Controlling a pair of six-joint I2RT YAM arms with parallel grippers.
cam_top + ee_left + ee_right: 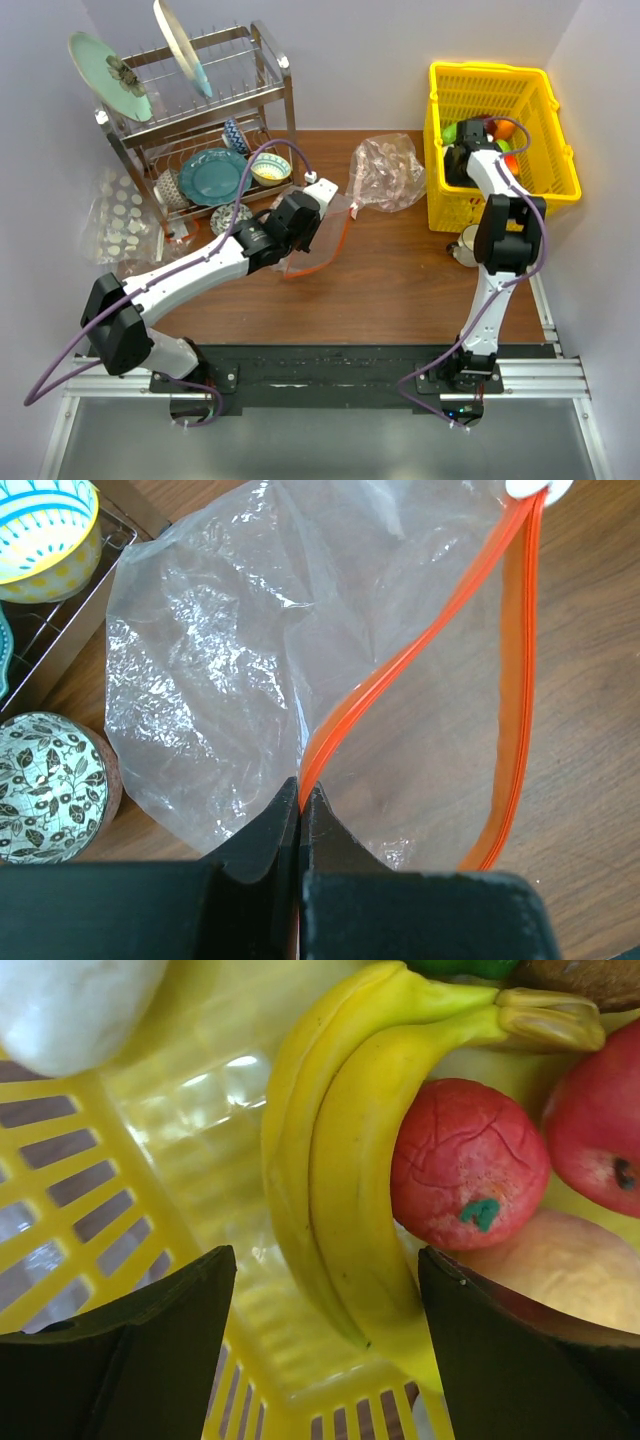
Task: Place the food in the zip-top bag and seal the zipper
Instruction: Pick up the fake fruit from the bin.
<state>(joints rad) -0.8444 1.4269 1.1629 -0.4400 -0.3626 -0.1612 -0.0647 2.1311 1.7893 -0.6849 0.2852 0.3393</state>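
Left claw (300, 815) was clamped shut on the zipper (515, 660), with the bag (200, 660) gaping open on the tabletop (590, 730). Over right, the right claw (325, 1260) sat in the basket (150, 1130), fingers (150, 1360) spread wide either side of the banana (340, 1140), red fruit (465, 1160) alongside.
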